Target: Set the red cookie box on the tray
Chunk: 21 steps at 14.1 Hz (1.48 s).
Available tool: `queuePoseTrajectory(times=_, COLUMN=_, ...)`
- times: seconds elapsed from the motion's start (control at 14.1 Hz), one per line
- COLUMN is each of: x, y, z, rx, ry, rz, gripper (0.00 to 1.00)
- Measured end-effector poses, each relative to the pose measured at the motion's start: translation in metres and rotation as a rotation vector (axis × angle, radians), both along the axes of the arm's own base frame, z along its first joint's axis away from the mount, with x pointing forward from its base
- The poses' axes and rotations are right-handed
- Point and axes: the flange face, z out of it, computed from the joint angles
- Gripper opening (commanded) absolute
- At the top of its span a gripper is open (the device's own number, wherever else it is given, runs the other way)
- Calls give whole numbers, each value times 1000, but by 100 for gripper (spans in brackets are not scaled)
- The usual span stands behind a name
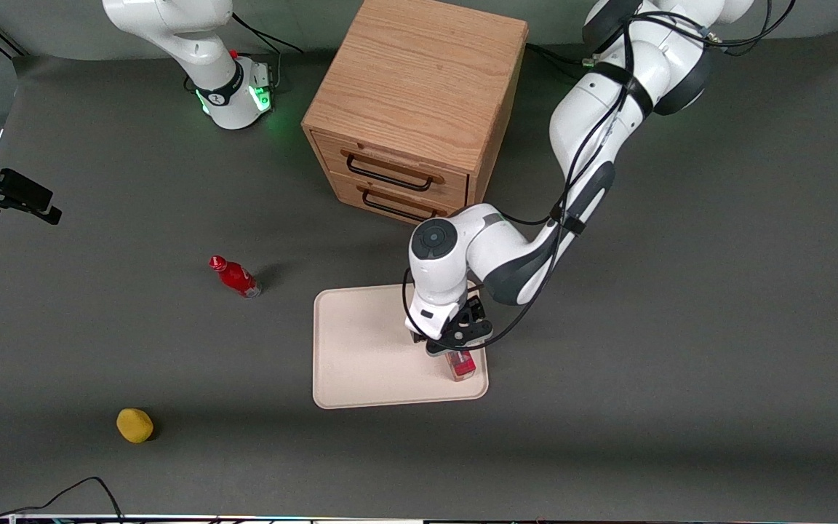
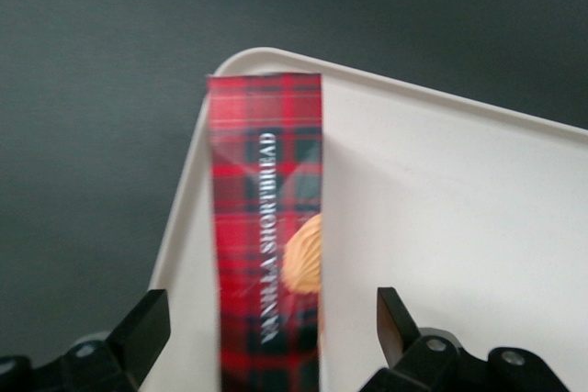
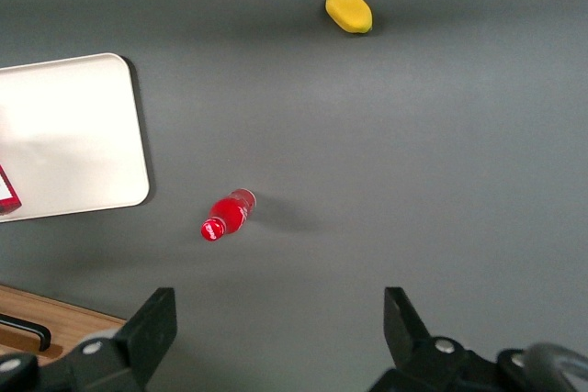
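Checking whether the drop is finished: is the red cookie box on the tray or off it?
On it: the red cookie box lies flat along the tray edge, with the open gripper above it, fingers apart.

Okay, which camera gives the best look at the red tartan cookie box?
The left wrist view: the elongated dark-red tartan cardboard cookie box shows its long face and printed biscuit, lying on the pale cream tray between the gripper and its open jaws. The front view shows only one end; the right wrist view only a sliver.

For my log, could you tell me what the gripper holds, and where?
Nothing: the gripper is open above the red cookie box, which lies on the tray.
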Motion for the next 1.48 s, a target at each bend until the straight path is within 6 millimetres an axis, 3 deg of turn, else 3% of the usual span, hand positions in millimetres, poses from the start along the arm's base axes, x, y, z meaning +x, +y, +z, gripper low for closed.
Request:
queuePoseTrajectory(times=0.21, x=-7, y=8, z=65, rx=17, ry=111, rz=-41, gripper=100)
queuePoseTrajectory(times=0.35, x=-1, y=34, z=124, rx=-4, ry=151, rz=-83, gripper=100)
queuePoseTrajectory(times=0.49, x=6, y=72, z=173, rx=-5, ry=171, rz=-136, gripper=100)
queuePoseTrajectory(times=0.64, x=1, y=106, z=203, rx=6, ry=185, rz=-202, gripper=100)
queuePoseTrajectory(times=0.85, x=-19, y=161, z=221, rx=26, ry=251, rz=-277, gripper=100)
queuePoseTrajectory(times=1.06, x=-32, y=247, z=234, rx=50, ry=296, rz=-329, gripper=100)
queuePoseTrajectory(times=1.2, x=-44, y=320, z=249, rx=93, ry=298, rz=-375, gripper=100)
queuePoseTrajectory(times=1.34, x=-62, y=407, z=272, rx=95, ry=295, rz=-402, gripper=100)
queuePoseTrajectory(times=1.48, x=-76, y=461, z=286, rx=79, ry=287, rz=-403, gripper=100)
